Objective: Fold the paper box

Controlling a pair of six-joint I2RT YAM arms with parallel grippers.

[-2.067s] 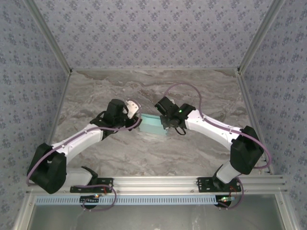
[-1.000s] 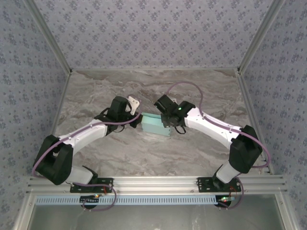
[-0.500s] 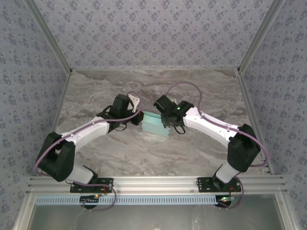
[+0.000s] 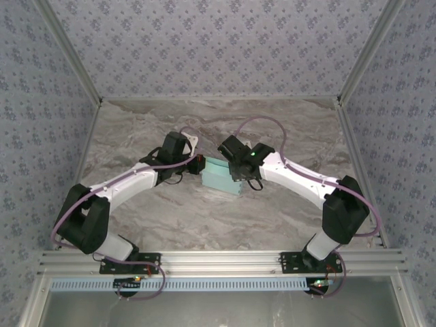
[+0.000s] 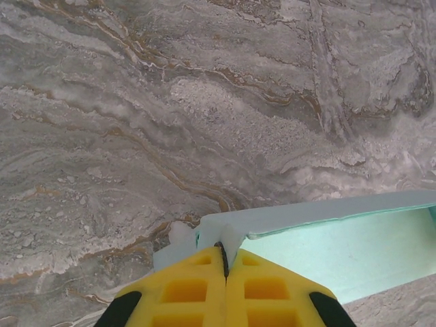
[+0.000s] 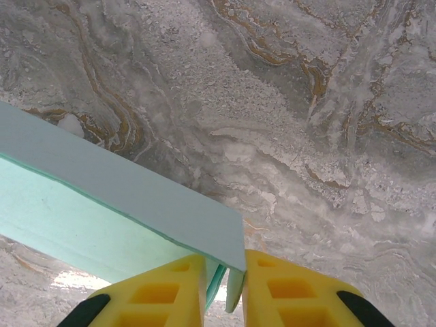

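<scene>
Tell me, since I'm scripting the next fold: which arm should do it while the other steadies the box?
Left, probably. The right gripper is partly open around a wall of the box, a ready anchor. The left gripper, shut, has its tips at the opposite end, seemingly free to push that corner in.

Pale aqua paper box (image 4: 221, 178) (half-folded, open)
</scene>
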